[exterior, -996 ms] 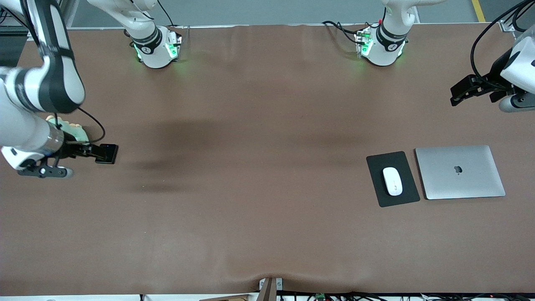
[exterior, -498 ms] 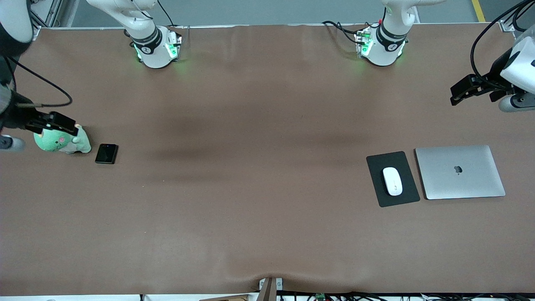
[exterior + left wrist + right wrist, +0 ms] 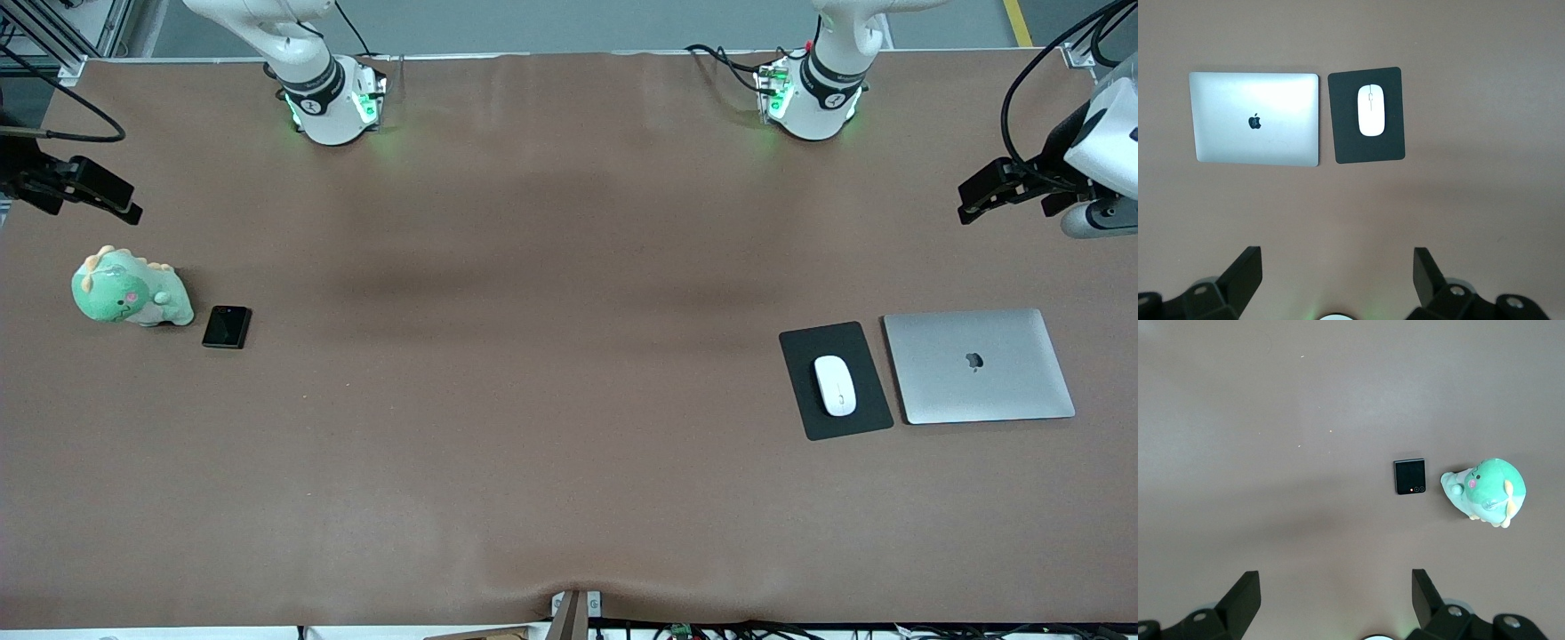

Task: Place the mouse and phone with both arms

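Note:
The white mouse [image 3: 835,385] lies on a dark mouse pad [image 3: 853,418] toward the left arm's end of the table; it also shows in the left wrist view [image 3: 1371,111]. The black phone [image 3: 226,326] lies flat toward the right arm's end, beside a green plush toy [image 3: 129,292]; it also shows in the right wrist view [image 3: 1409,476]. My left gripper [image 3: 987,196] is open and empty, high above the table's end. My right gripper [image 3: 89,191] is open and empty, high above its end of the table.
A closed silver laptop [image 3: 978,365] lies beside the mouse pad, toward the left arm's end. The green plush toy [image 3: 1485,490] stands close to the phone. The two arm bases [image 3: 333,98] [image 3: 809,93] stand along the table's edge farthest from the front camera.
My right gripper has risen and drawn back toward the table's end, uncovering the plush toy. The phone stays where it was. The left arm has not moved.

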You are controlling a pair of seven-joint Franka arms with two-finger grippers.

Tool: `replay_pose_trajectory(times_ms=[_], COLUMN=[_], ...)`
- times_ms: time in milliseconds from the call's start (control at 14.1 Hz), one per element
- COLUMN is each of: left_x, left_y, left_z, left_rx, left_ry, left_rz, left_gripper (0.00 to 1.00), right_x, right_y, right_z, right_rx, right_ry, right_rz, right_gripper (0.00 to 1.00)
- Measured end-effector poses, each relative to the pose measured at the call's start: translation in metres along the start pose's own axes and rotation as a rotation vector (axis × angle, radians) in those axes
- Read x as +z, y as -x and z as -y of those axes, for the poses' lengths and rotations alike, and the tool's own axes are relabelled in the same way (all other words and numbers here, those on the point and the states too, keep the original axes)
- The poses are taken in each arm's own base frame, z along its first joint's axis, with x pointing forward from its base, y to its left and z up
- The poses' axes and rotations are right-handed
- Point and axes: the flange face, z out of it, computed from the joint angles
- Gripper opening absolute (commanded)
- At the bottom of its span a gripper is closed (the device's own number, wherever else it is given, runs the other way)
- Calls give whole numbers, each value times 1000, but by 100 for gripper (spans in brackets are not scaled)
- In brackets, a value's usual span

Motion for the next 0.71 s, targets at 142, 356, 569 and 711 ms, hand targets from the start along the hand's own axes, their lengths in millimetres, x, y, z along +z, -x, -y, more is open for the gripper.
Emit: replay_pose_trajectory(times_ms=[142, 356, 569, 711], left_x=[0, 0, 0, 0], left_y=[0, 0, 0, 0], left_z=[0, 0, 0, 0], left_rx=[0, 0, 0, 1], left_ry=[0, 0, 0, 3], left_rz=[0, 0, 0, 1], left_gripper=[100, 100, 100, 100], right_x=[2, 3, 4, 4], right_y=[0, -1, -1, -1], right_z=[-2, -2, -2, -3], right_rx=[5, 5, 5, 6], right_ry=[-4, -5, -6, -6], right_rz=[5, 8, 9, 10], right_gripper=[100, 100, 100, 100])
